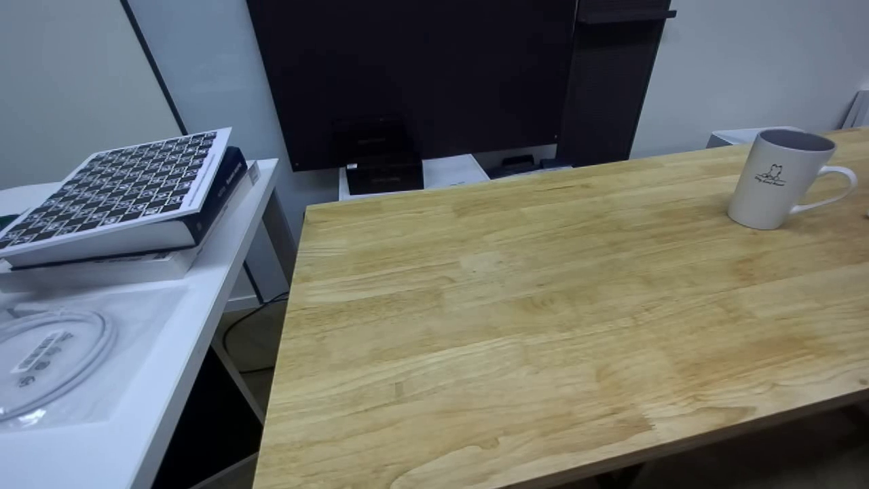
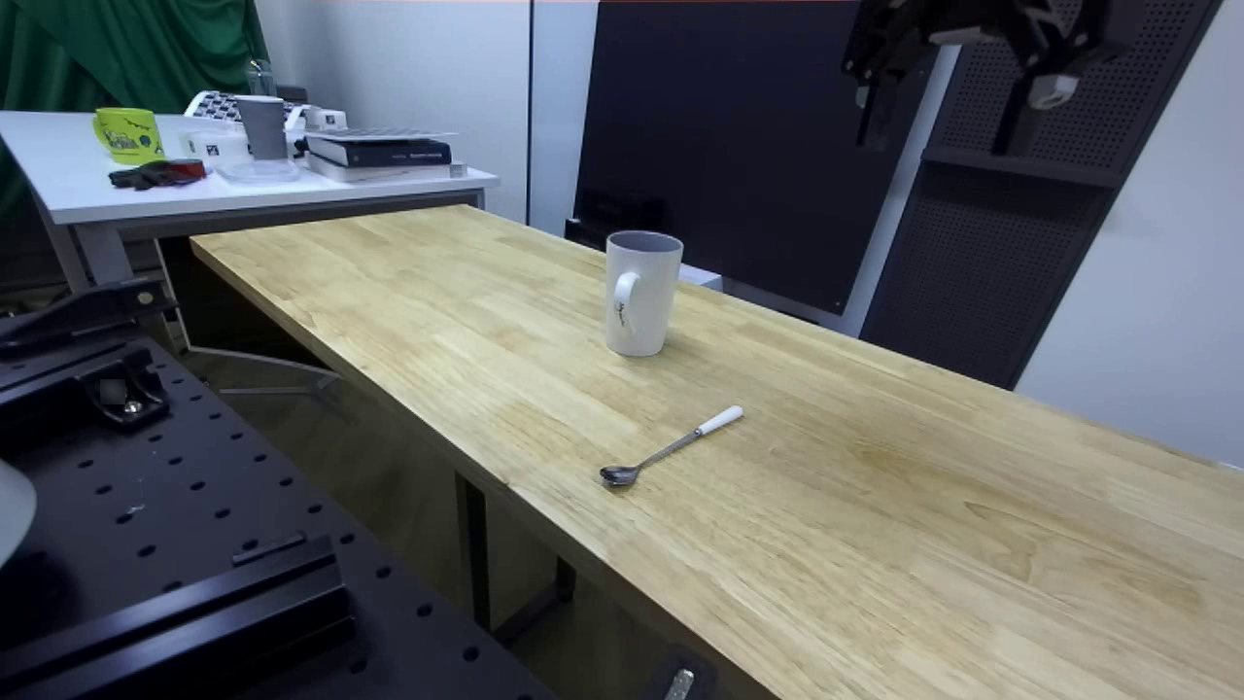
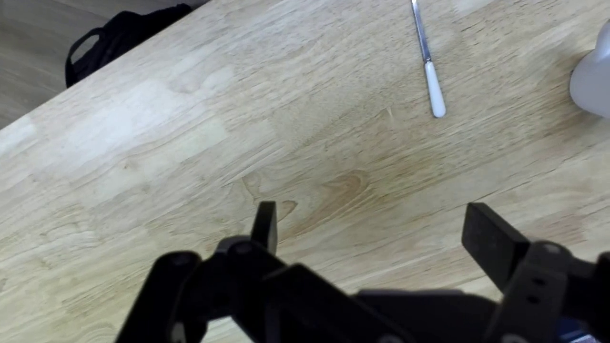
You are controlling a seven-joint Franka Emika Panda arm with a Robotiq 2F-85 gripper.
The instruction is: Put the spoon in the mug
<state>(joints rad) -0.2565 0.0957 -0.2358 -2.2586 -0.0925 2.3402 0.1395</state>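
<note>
On the wooden surface (image 2: 466, 321), the spoon (image 2: 671, 449) lies near, the mug (image 2: 645, 297) upright beyond. The end effector (image 2: 941, 148) hangs above, jaws apart; a slight turn should square them across the spoon's handle (image 3: 434, 90) before descending.

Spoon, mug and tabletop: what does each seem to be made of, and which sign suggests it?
Spoon: shiny metal bowl and stem, judging by the silvery glints; its smooth white handle may be ceramic or plastic.
Mug: probably satin ceramic, from its smooth white wall and soft shading.
Tabletop: wood, perhaps varnished; grain and joined strips show.
</note>
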